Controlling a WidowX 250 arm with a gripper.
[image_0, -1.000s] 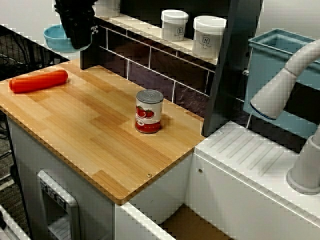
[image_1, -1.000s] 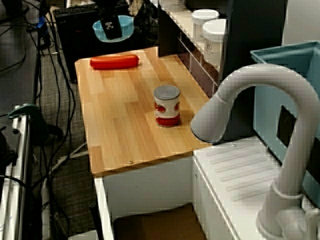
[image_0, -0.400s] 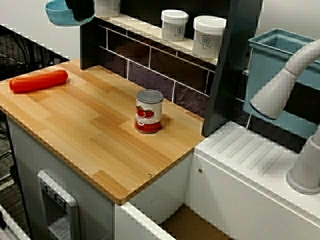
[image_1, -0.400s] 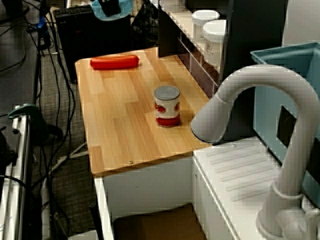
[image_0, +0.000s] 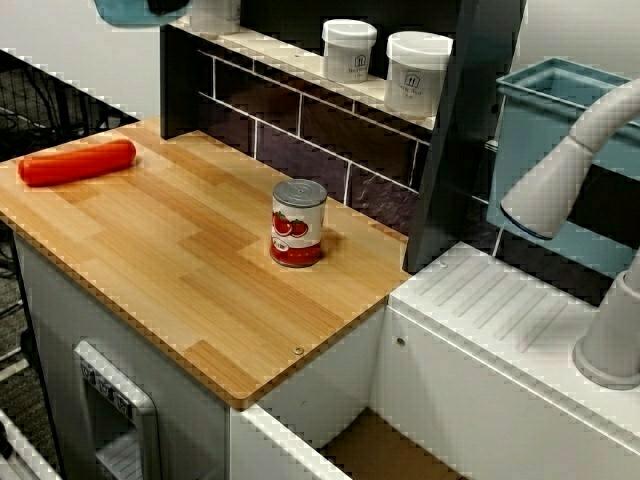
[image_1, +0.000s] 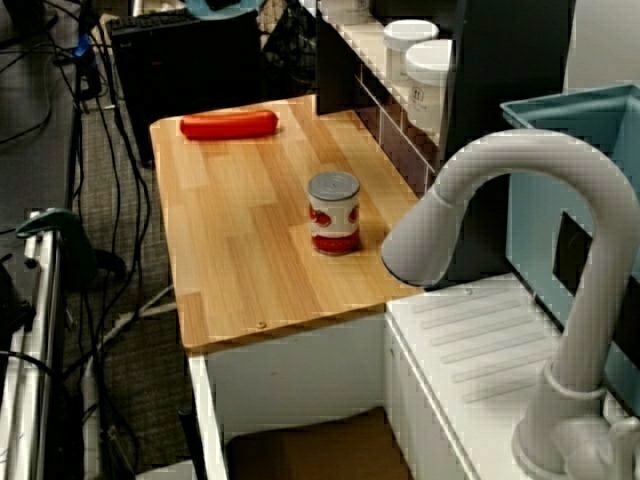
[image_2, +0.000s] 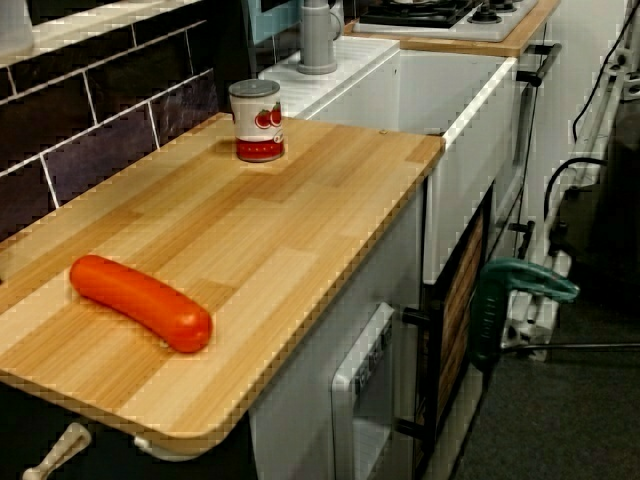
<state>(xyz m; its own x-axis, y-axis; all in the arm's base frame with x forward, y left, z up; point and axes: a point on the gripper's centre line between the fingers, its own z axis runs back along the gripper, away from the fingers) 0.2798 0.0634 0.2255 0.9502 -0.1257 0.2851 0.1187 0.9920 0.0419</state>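
A light blue bowl hangs in the air above the counter's far left corner, cut off by the top edge of the front view. Its underside also shows at the top of the view from over the tap, as the blue bowl. My gripper is only a dark sliver on the bowl, shut on it. Far below lie a red sausage and a tomato can on the wooden counter. The view along the counter shows the sausage and the can, with no gripper in it.
Two white jars stand on the tiled ledge behind the can. A dark post rises at the counter's right end. Beyond it are a white sink top, a grey tap and a blue bin.
The gripper has risen with the blue bowl from well above the counter's back left corner until both nearly leave the top of the frame. Sausage and can have not moved.
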